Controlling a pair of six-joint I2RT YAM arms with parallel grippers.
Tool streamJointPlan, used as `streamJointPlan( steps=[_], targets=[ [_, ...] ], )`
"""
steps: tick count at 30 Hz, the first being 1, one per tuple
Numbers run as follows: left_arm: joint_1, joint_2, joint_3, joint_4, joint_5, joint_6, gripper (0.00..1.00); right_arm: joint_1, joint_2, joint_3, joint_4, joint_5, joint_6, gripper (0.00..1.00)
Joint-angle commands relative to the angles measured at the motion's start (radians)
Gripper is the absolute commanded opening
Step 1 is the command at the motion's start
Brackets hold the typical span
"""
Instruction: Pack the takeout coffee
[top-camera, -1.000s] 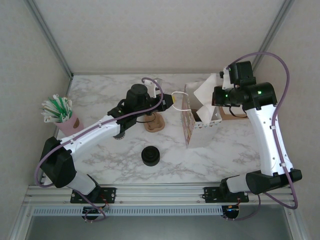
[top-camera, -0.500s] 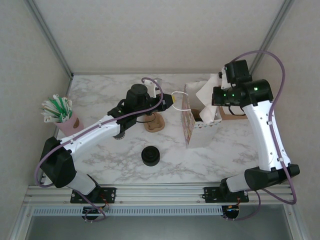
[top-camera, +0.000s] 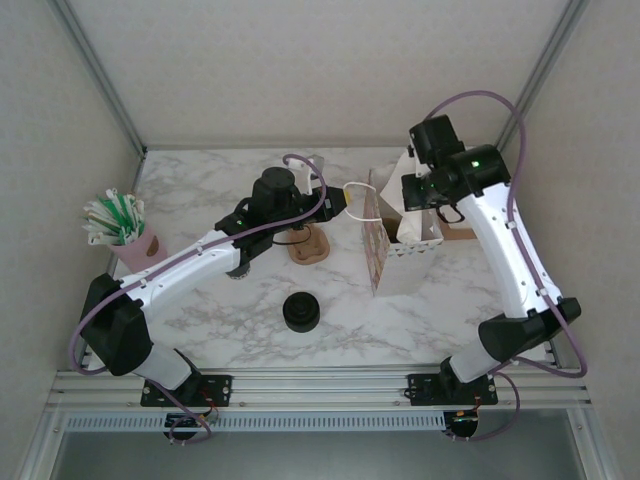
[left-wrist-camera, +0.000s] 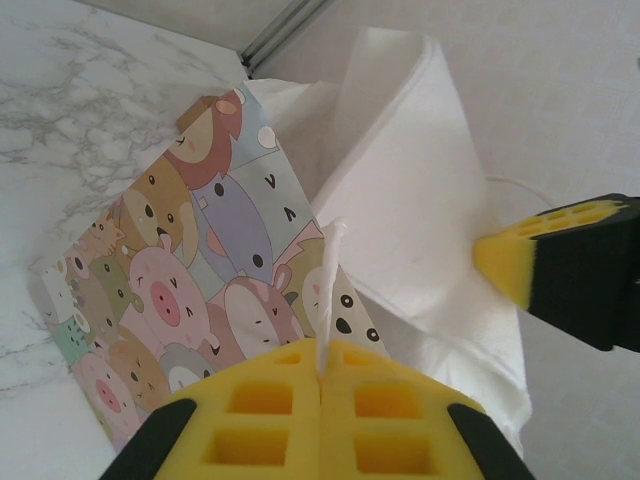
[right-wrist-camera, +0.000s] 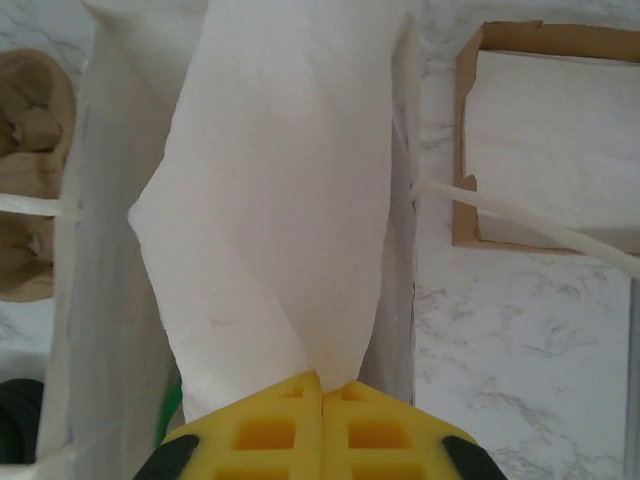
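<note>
- The bag (left-wrist-camera: 200, 290) stands right of middle. Its mouth should be held wide.
- White paper (right-wrist-camera: 280, 200) hangs over the bag. It should go straight down, slowly.
- The right gripper (right-wrist-camera: 322, 385) is pressed together, pinching the paper.
- The left gripper (left-wrist-camera: 322, 375) is pressed together, pinching the bag's handle (left-wrist-camera: 330, 290). Hold steady.
- The black thing seems to be a pile of lids, near and left of the bag.

Bag (top-camera: 380, 258) centre-right; lid pile (top-camera: 300, 312) front-left of it; straw cup (top-camera: 137, 249) far left; cardboard tray (right-wrist-camera: 550, 140) right of bag.
</note>
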Motion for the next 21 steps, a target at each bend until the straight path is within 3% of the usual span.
streamJointPlan(
  steps=[1, 21],
  targets=[
    [-0.007, -0.003, 0.036, 0.006, 0.005, 0.003, 0.02, 0.018, 0.019, -0.01, -0.019, 0.072, -0.019, 0.0],
    [-0.008, 0.016, 0.052, 0.008, 0.013, 0.004, 0.02, 0.027, 0.028, -0.215, 0.081, 0.001, 0.006, 0.0]
  ],
)
